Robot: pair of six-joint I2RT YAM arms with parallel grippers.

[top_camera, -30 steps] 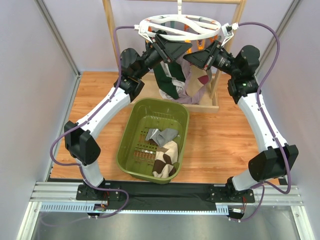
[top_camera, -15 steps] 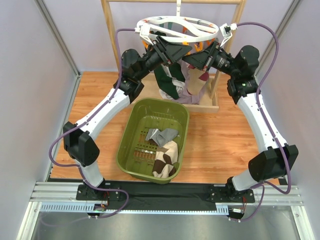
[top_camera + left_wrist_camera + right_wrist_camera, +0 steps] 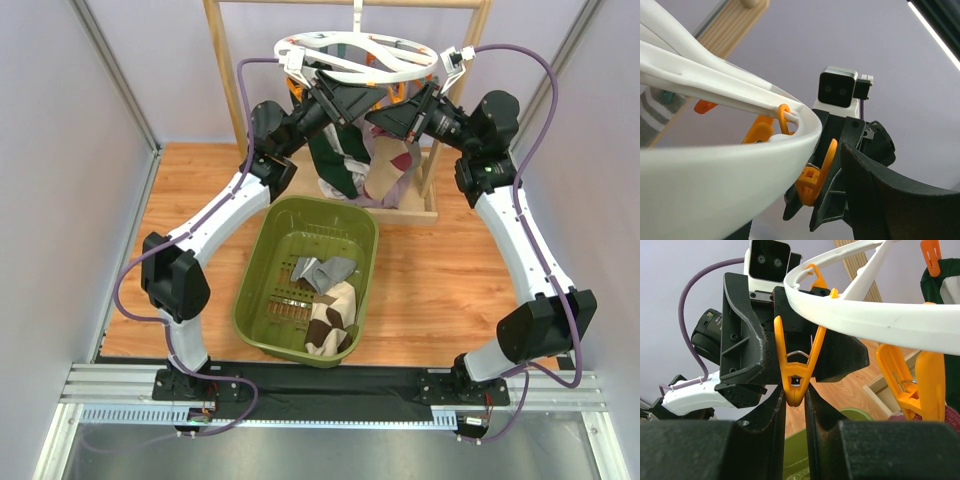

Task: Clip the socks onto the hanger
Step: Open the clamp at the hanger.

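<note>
Just under the hanger (image 3: 880,320) rim, the right gripper (image 3: 795,407) pinched the tip of an orange clip (image 3: 795,367). The left gripper (image 3: 348,103) sat beside that clip, but its grip could not be told.

Both arms rise from their bases at the near edge, elbows bowed outward and forearms leaning up and inward toward the far middle. The left arm (image 3: 215,215) and the right arm (image 3: 520,240) roughly mirror each other, with wrists held high. The left gripper (image 3: 358,102) and the right gripper (image 3: 382,117) point tip to tip, nearly meeting. The left one's fingers (image 3: 747,335) stand apart. The right one's 2 fingers (image 3: 771,415) are close together with a narrow gap; they pinch the tip of an orange clip.
</note>
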